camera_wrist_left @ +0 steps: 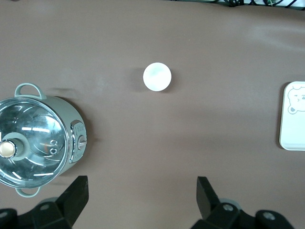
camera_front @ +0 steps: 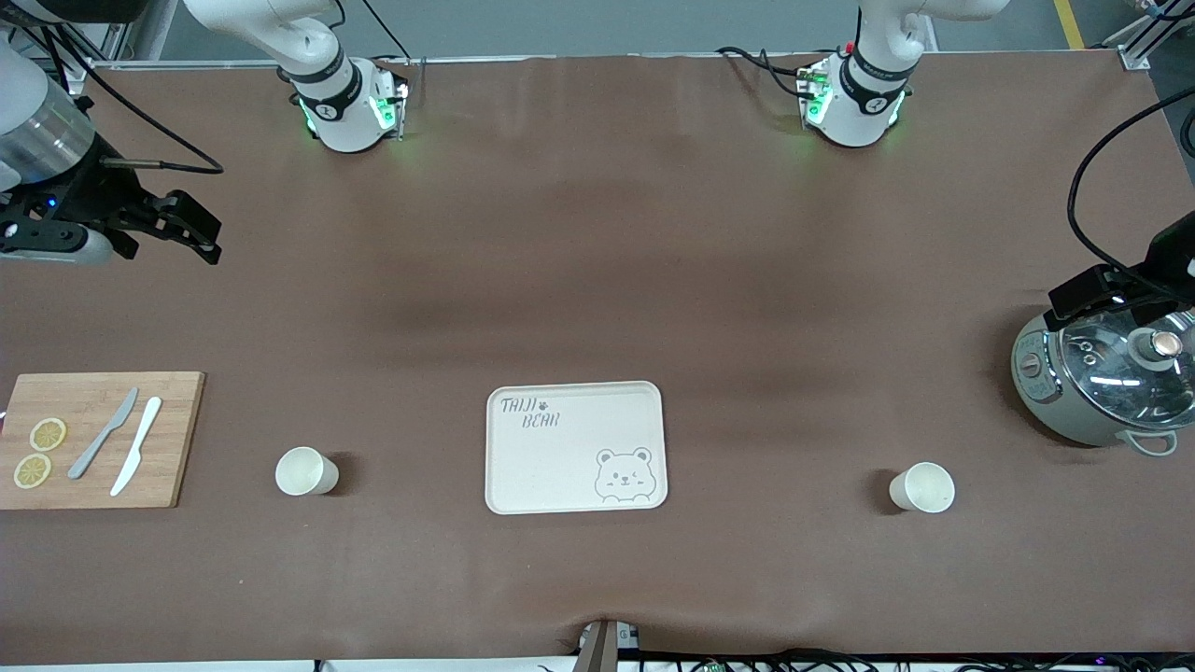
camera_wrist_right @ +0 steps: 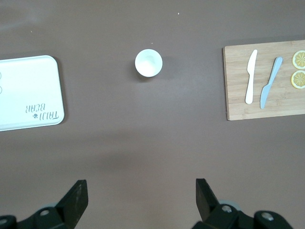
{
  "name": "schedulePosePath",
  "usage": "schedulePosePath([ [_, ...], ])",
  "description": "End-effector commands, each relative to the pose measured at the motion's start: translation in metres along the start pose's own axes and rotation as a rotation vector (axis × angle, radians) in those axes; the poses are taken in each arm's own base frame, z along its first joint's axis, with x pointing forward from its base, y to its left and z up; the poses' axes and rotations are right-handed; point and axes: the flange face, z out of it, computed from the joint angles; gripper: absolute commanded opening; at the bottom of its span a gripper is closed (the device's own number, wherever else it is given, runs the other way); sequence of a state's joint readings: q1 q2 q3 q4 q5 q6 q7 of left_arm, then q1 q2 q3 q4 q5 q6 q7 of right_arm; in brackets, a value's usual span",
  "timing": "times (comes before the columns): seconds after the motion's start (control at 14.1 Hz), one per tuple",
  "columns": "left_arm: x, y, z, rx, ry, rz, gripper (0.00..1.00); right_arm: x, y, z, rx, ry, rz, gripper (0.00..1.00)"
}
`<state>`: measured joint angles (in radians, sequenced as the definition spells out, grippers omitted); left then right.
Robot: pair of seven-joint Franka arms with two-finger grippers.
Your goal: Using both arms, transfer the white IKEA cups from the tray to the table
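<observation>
- Surface: a counter [camera_front: 597,261] covered in plain brown sheet, with the tray [camera_front: 576,448] as landmark.
- Cups: two in all. One cup [camera_front: 305,471] stands on the counter, well apart from the tray toward the right arm's end; the other cup [camera_front: 922,488] stands well apart toward the left arm's end. The tray is bare.
- Handling, as judged: light, stiff, smooth, tapered, likely to slip. Grip across the wall, below the rim.
- Count: one cutting board [camera_front: 98,439], two knives [camera_front: 121,443], two lemon slices [camera_front: 39,453], one lidded pot [camera_front: 1106,373].
- Left tool [camera_wrist_left: 143,200]: fingers spread wide, empty, over the counter beside the pot.
- Right tool [camera_wrist_right: 141,200]: fingers spread wide, empty, above bare counter well apart from the tray.
</observation>
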<state>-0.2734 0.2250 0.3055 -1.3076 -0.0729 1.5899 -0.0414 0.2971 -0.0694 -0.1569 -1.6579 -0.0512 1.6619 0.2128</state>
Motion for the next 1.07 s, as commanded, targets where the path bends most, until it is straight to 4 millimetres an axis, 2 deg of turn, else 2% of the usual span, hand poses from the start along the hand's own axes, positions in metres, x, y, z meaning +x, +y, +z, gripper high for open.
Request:
schedulePosePath([
  [0.0,-0.0038,0.0004,-0.0064,0.011,-0.002,-0.005,1.0,-0.0033,-0.0015,-0.0057,0.025,0.01,0.009,1.0],
  [1.0,-0.0033,-0.0003,-0.0055,0.012,-0.003,-0.006,1.0,0.0022,0.0035,0.0,0.025,0.023,0.021,1.0],
])
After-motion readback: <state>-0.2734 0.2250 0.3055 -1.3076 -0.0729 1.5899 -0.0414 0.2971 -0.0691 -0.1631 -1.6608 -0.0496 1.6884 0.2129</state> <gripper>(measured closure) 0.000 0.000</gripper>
